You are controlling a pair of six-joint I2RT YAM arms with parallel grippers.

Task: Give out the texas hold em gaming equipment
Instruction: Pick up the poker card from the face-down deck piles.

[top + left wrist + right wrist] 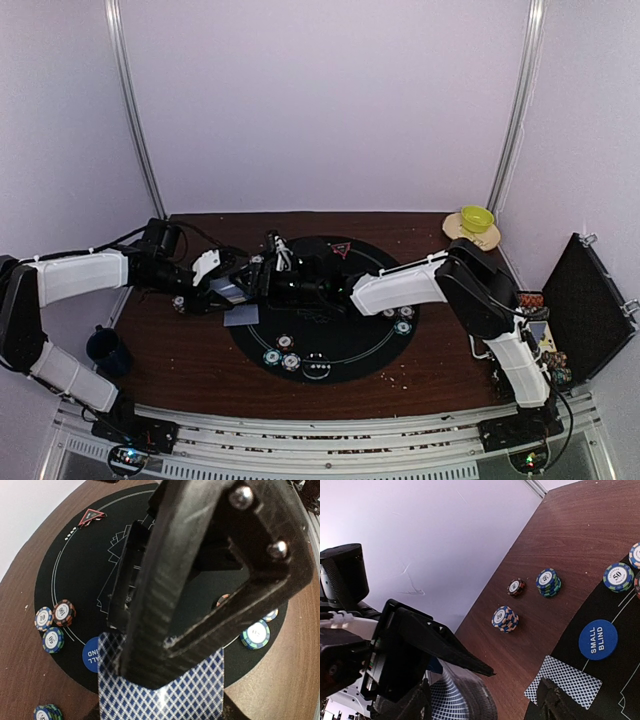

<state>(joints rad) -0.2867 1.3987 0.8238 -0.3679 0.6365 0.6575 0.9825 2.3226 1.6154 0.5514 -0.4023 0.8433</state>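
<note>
My left gripper (238, 288) is shut on a deck of blue-diamond-backed playing cards (200, 690), held over the left rim of the black round mat (352, 345). My right gripper (520, 682) is open at the deck's end, one finger (200, 565) lying over the cards, whose top bends upward (455, 695). One card (565, 682) lies face down on the mat's edge beside the blue small-blind disc (598, 639). Poker chip stacks (505, 618) stand on the wood and others (282, 355) on the mat. The red triangle marker (340, 250) lies at the mat's far side.
A yellow-green bowl (477, 218) stands at the back right corner. A dark blue mug (105, 347) is on the table, at its left edge. An open black case (585, 305) with more chips stands at the right. Further chips (403, 320) lie on the mat's right side.
</note>
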